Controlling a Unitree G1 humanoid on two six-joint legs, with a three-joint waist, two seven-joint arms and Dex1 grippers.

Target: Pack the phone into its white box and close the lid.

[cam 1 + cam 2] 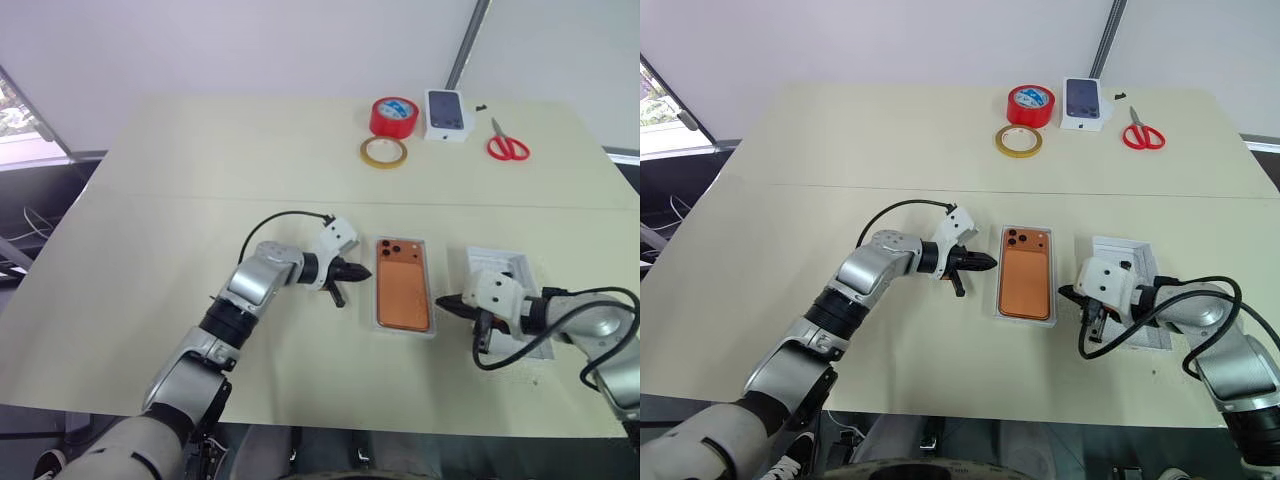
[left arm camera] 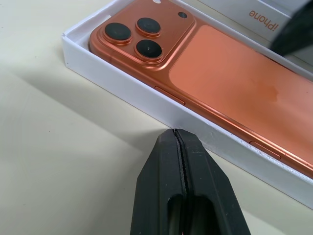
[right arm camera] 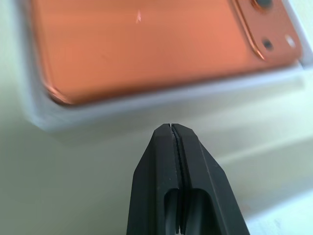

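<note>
Both pincers sit low over the near part of the bench [image 1: 150, 200], one on each long side of the white box [image 1: 403, 330]. Left pincer [image 1: 358, 270]: fingers pressed fully together, nothing held, tip just short of the box wall and pointing across at it. Right pincer [image 1: 446, 303]: likewise shut and empty, tip just beside the opposite wall, near the box's nearer end.

Between the two tips lies the phone [image 1: 402, 290], back up, flat inside the white box, lens cluster at the end away from the robot. It looks seated within the rim on all sides; the left wrist view shows the rim standing proud of the phone's edge.

Behind the right pincer, partly covered by that arm, a white tray-like piece [image 1: 497, 262] rests on the bench. Probably the lid, though I cannot confirm it.

Well beyond both pincers, at the far edge: red tape roll [image 1: 393, 117], tan tape ring [image 1: 384, 152], small white box with phone picture [image 1: 447, 114], red scissors [image 1: 507, 145].

Status, judged: packing step done. Remaining: pick up the lid, place it over the box, press it closed.
</note>
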